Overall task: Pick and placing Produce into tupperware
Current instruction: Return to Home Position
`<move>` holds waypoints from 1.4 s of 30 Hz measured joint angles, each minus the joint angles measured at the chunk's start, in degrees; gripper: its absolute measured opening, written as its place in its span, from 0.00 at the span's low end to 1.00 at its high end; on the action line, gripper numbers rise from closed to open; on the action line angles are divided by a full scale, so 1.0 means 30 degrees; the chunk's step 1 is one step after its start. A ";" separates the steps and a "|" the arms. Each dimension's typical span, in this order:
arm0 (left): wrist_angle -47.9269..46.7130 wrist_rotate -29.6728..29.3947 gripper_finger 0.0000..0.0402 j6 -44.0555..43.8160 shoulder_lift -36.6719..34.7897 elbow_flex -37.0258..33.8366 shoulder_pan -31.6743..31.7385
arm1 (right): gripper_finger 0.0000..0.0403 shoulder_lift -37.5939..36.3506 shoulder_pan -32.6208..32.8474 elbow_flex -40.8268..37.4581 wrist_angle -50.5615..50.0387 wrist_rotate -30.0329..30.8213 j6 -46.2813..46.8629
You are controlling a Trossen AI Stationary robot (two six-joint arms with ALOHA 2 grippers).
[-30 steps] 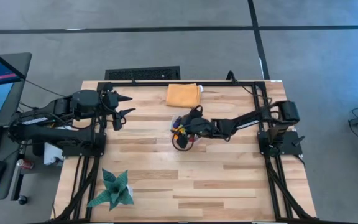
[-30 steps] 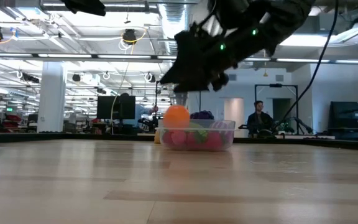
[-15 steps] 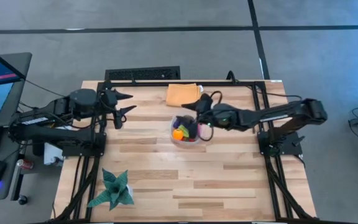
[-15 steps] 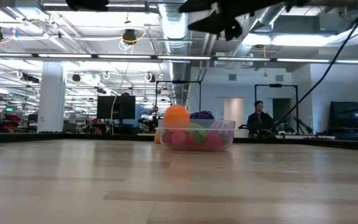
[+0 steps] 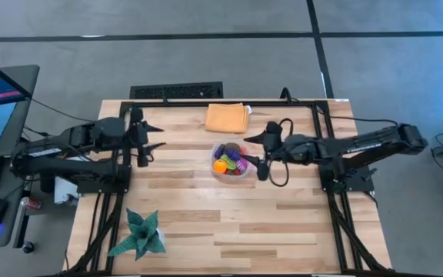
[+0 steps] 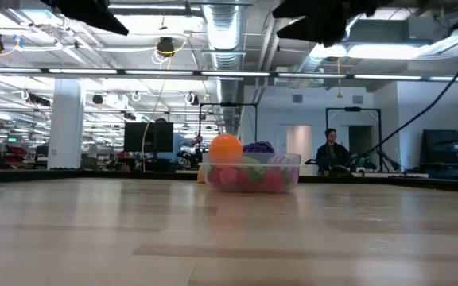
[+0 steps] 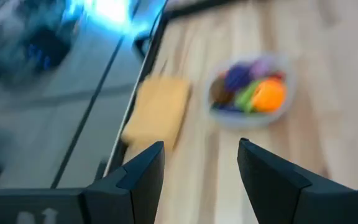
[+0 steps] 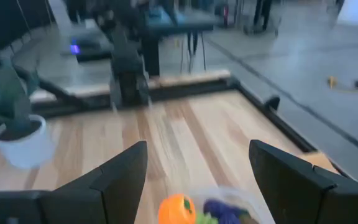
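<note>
Clear tupperware [image 5: 213,157], heaped with produce [image 5: 232,154], sits just ahead of the right claw [image 5: 255,156], spread wide and empty, so a low swing could clip it and spill the orange [image 5: 220,165]; left claw [image 5: 154,135], spread too, waits opposite.

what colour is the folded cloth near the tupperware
The cloth is orange; clearest in the high view.

Overhead view straight down, low view level across table [image 5: 206,215], both wrist views sharing the tupperware [image 6: 293,165]
</note>
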 joint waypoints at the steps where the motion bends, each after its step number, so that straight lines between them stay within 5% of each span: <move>1: 0.1066 0.0498 0.48 0.0202 -0.0465 -0.0683 -0.0004 | 0.76 -0.0214 -0.0004 -0.0653 0.1038 -0.0005 -0.0177; 9: 0.7532 0.0432 0.48 -0.0169 -0.5588 -0.6830 -0.0004 | 0.76 -0.1565 -0.0034 -0.6153 0.9376 -0.0052 -0.0137; 23: 1.1704 0.0394 0.48 -0.2830 -1.3022 -1.2075 -0.0003 | 0.76 -0.2833 0.0078 -1.2395 2.1713 -0.0178 -0.1096; 35: 2.1102 0.0576 0.48 -0.4679 -1.2574 -1.6859 -0.0003 | 0.76 -0.2826 0.0079 -1.4151 2.5870 -0.1072 -0.1690; 42: 2.2178 0.1035 0.48 -0.4850 -1.2555 -1.6888 -0.0003 | 0.76 -0.2819 0.0041 -1.4151 2.7294 -0.1641 -0.2090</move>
